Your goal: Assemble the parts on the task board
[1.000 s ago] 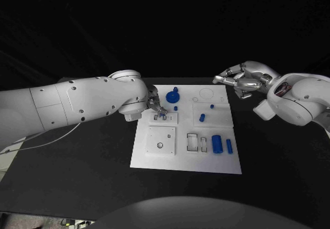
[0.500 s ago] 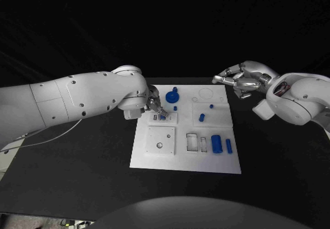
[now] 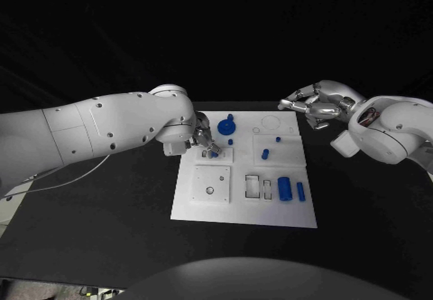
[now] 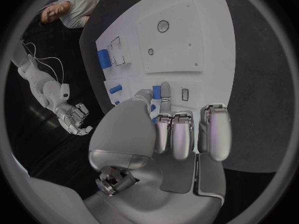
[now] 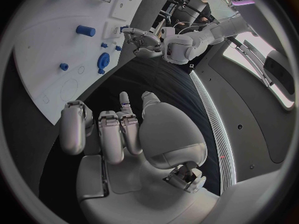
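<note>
The white task board (image 3: 209, 211) lies mid-table. My left hand (image 3: 202, 144) is over its far left part, above a small oblong block (image 3: 216, 154). Thumb and a finger pinch a small blue part (image 3: 213, 153); in the left wrist view that blue part (image 4: 156, 90) shows at the fingertips (image 4: 165, 90) of the left hand (image 4: 181, 132). My right hand (image 3: 311, 106) hovers off the board's far right corner, fingers curled in and holding nothing; the right hand (image 5: 115, 129) looks the same in the right wrist view.
A blue gear (image 3: 226, 127), a short peg (image 3: 230, 142) and a small cylinder (image 3: 265, 153) stand on the board's far half. A thick blue cylinder (image 3: 284, 188) and a slim one (image 3: 300, 191) lie at the near right, beside slotted blocks (image 3: 258, 187) and a square plate (image 3: 212, 184).
My left arm has swung its upper part a little up and right, while the hand stays over the same block with the blue part. The right hand has not moved.
</note>
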Available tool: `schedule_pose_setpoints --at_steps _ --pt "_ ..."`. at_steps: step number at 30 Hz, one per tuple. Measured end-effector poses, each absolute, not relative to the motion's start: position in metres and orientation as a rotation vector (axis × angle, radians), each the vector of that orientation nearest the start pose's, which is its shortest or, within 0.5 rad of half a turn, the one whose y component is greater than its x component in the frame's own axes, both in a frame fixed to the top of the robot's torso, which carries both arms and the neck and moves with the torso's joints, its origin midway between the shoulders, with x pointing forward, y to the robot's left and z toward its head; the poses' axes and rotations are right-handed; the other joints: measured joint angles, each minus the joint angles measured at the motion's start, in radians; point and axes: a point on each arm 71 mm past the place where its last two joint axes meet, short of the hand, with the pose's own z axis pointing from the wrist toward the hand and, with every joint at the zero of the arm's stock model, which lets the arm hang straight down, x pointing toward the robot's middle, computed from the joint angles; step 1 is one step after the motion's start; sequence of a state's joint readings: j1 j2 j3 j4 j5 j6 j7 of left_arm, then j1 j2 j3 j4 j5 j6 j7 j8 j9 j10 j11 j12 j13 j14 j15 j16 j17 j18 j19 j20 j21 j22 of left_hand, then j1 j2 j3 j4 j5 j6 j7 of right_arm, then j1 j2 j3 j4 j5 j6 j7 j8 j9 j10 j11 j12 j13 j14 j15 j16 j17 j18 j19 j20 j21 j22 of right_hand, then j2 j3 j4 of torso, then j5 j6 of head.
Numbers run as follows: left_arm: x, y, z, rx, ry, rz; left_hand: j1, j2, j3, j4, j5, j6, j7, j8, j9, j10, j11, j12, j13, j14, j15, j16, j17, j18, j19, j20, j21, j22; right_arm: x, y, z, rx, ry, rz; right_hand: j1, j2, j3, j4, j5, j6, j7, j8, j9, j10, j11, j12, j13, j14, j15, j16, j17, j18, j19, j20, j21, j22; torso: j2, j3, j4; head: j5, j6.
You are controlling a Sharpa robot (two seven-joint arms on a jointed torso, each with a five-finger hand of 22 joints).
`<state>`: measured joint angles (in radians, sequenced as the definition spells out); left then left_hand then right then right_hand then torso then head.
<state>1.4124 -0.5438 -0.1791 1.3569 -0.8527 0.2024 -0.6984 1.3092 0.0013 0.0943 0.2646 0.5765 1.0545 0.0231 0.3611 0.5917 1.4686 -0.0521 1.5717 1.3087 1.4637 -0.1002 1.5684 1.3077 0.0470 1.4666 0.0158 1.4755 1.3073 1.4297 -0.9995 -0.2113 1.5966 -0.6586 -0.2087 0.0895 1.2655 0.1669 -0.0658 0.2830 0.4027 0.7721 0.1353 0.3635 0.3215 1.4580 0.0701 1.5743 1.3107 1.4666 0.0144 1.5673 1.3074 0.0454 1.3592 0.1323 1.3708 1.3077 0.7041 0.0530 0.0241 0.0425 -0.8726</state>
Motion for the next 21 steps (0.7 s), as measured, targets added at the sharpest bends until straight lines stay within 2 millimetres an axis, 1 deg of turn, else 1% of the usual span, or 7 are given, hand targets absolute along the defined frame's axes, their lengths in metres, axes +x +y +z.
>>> schedule_pose_setpoints --at_steps 7,18,21 --pt "0.513 0.123 -0.186 -0.146 2.449 -0.312 0.001 -0.001 0.003 -0.003 -0.002 0.0 0.0 -0.002 0.001 0.0 0.0 0.0 0.0 0.0 0.0 0.0 0.0 0.0 0.0 0.0 0.0 0.0 0.482 -0.256 -0.14 0.427 1.78 1.062 0.001 0.001 0.0 0.0 0.0 0.0 0.0 0.0 0.0 0.0 0.0 0.0 0.0 0.0 0.0 0.0 0.0 0.0 0.0 0.0 0.0 0.0 0.0 -0.0002 0.0002 0.0 0.0" --pt "0.52 0.12 -0.187 -0.143 2.456 -0.293 0.001 -0.001 0.008 0.001 -0.003 0.0 0.0 -0.006 0.003 0.0 0.0 0.0 0.0 0.0 0.0 0.0 0.0 0.0 0.0 0.0 0.0 0.0 0.482 -0.255 -0.14 0.426 1.781 1.064 0.001 0.001 0.0 0.0 0.0 0.0 0.0 0.0 0.0 0.0 0.0 0.0 -0.001 0.0 0.0 0.0 0.0 0.0 0.0 0.0 0.0 0.0 0.001 -0.0002 -0.0006 0.001 0.0" --pt "0.522 0.12 -0.188 -0.142 2.459 -0.287 0.001 -0.001 0.009 0.003 -0.008 0.0 0.0 -0.006 0.005 0.0 0.0 0.0 0.0 0.0 0.0 0.0 0.0 0.0 0.0 0.0 0.0 0.0 0.482 -0.255 -0.14 0.426 1.782 1.064 0.001 0.001 0.0 0.0 0.0 0.0 0.0 0.0 0.0 0.0 0.0 0.001 -0.001 0.0 0.0 0.0 0.0 0.0 0.0 0.0 0.0 0.0 0.001 -0.0002 -0.0008 0.001 0.0"
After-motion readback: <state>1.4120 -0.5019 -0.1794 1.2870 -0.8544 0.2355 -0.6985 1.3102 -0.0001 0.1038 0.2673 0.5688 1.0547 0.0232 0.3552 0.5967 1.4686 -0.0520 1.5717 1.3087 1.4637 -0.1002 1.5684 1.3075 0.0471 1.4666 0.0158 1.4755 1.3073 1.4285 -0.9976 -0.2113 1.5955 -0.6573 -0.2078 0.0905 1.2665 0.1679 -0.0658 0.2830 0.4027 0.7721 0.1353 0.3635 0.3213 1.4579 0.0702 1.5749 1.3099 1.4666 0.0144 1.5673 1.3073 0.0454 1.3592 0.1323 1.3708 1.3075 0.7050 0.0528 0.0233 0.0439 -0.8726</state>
